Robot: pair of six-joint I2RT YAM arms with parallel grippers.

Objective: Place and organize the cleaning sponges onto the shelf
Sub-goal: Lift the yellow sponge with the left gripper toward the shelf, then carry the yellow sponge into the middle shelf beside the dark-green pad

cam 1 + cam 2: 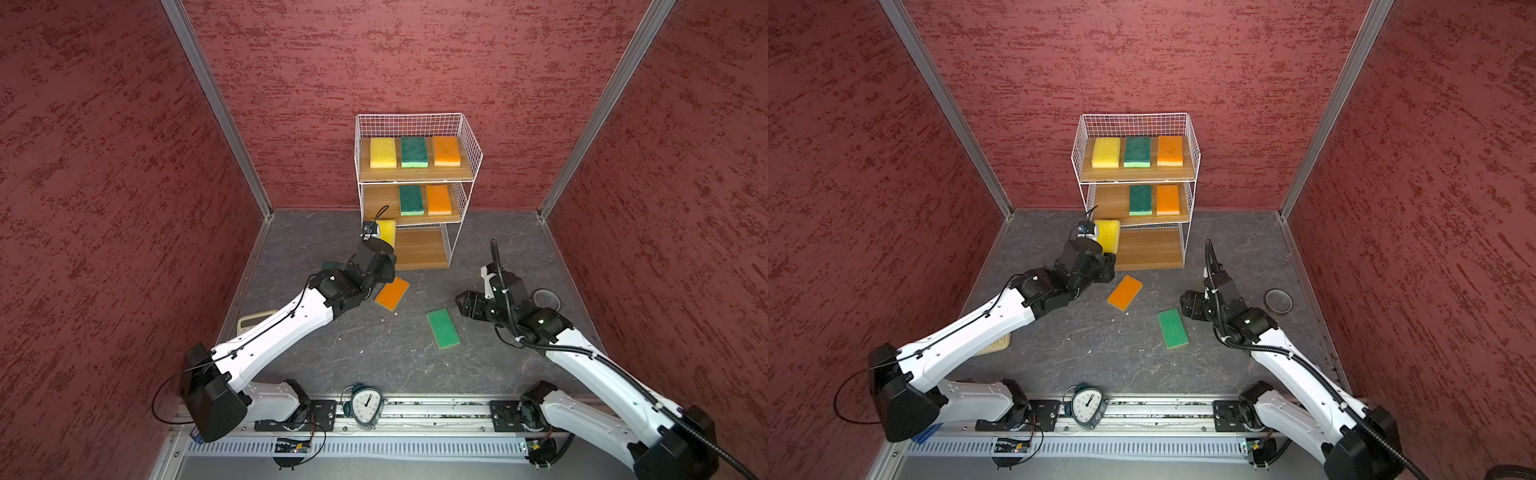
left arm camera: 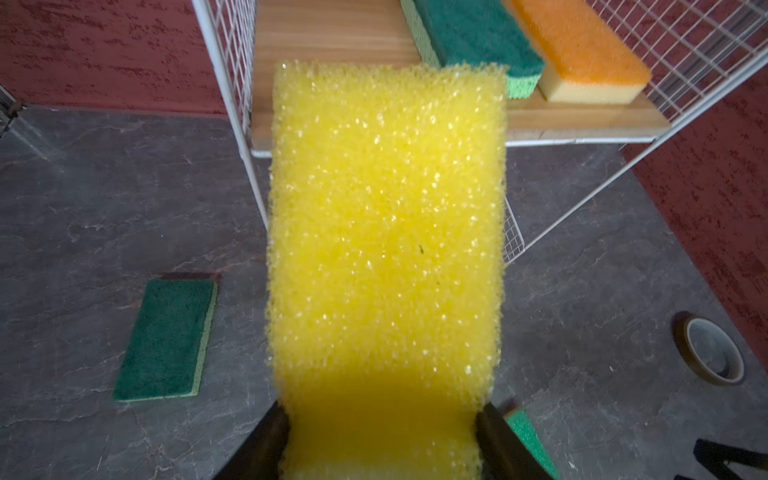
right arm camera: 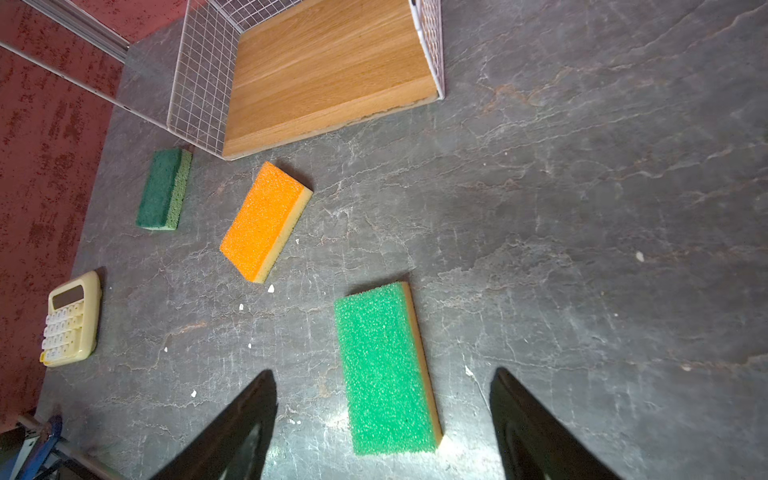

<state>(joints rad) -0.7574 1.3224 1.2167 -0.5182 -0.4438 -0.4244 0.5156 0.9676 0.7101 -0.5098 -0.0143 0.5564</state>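
Yellow foam is filling the left wrist view: we are holding the yellow sponge (image 2: 386, 232) by one short end, with the left gripper (image 2: 382, 440) clamped across its width. In both top views it is hanging at the 8 o'clock corner of the shelf (image 1: 415, 175), its free end pointing at the middle board (image 1: 380, 199), where a bare spot is waiting at 9 o'clock of the shelved green sponge (image 2: 478, 37).

We are judging the entry as tight. The soft free end could be catching the wire post (image 2: 243, 124) or the board's front edge and folding, or shoving the shelved green sponge out of line. A hard push might be shifting the light rack itself.

The right gripper (image 3: 382, 374) is hovering with jaws apart over the light green sponge (image 1: 443, 328) at the shelf's 5 o'clock. The orange sponge (image 1: 392, 294) at 6 o'clock and the dark green sponge (image 3: 164, 189) at 7 o'clock are lying on the table (image 1: 374, 357).
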